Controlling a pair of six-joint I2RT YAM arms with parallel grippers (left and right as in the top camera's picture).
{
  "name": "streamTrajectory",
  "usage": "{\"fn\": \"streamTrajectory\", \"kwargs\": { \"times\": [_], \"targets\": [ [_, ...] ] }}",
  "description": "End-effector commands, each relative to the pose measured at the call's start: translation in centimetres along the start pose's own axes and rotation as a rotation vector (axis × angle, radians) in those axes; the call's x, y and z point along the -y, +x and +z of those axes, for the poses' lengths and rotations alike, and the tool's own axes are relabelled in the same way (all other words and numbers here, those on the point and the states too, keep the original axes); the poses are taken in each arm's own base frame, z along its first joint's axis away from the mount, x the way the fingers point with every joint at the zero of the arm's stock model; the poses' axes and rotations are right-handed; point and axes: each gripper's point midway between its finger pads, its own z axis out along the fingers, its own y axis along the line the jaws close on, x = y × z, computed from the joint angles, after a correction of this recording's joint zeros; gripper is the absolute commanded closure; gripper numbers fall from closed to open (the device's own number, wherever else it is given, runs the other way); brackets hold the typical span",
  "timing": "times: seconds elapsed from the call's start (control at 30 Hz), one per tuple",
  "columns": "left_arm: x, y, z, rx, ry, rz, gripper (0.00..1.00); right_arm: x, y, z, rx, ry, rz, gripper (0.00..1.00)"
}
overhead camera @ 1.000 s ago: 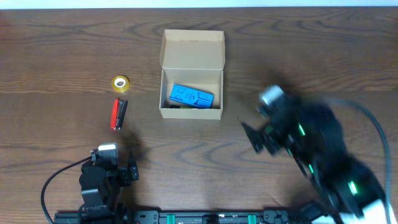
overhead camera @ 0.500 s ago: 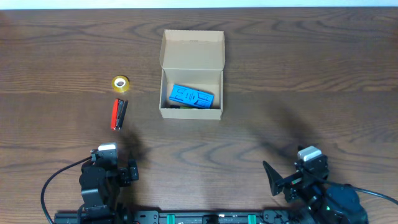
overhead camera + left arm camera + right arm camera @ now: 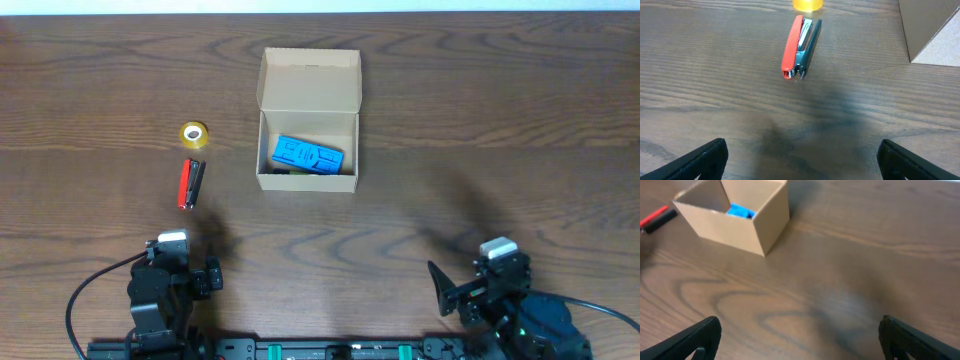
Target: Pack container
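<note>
Container: tan cardboard box (image 3: 306,182) sat on the table (image 3: 480,120), flap lid up, likely for loading; blue flat item (image 3: 307,155) inside.
Unpacked: red stapler (image 3: 190,183), yellow tape roll (image 3: 194,133).
Jaws: left jaws and right jaws apart, empty.

no legible text, markings on blue item (image 3: 306,154) in container (image 3: 309,85) too small to read

Left gripper (image 3: 800,156), right gripper (image 3: 800,336): jaws spread wide
</note>
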Motion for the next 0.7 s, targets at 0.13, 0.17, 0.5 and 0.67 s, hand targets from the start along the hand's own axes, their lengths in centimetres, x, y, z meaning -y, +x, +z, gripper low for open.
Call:
{"fn": "streamTrajectory", "kwargs": {
  "times": [0.13, 0.17, 0.5, 0.67],
  "targets": [
    [-0.1, 0.5, 0.2, -0.011, -0.005, 0.016, 0.05, 0.6, 2.1, 0.0, -0.077, 0.033, 0.01, 0.01],
    [-0.1, 0.5, 0.2, -0.011, -0.006, 0.016, 0.05, 0.6, 2.1, 0.0, -0.077, 0.033, 0.01, 0.01],
    [-0.3, -4.7, -3.2, 0.008, -0.005, 0.015, 0.05, 0.6, 2.1, 0.0, -0.077, 0.033, 0.01, 0.01],
    [-0.4, -9.4, -5.1, -0.041, 0.006, 0.014, 0.05, 0.6, 2.1, 0.0, -0.077, 0.033, 0.01, 0.01]
  ]
}}
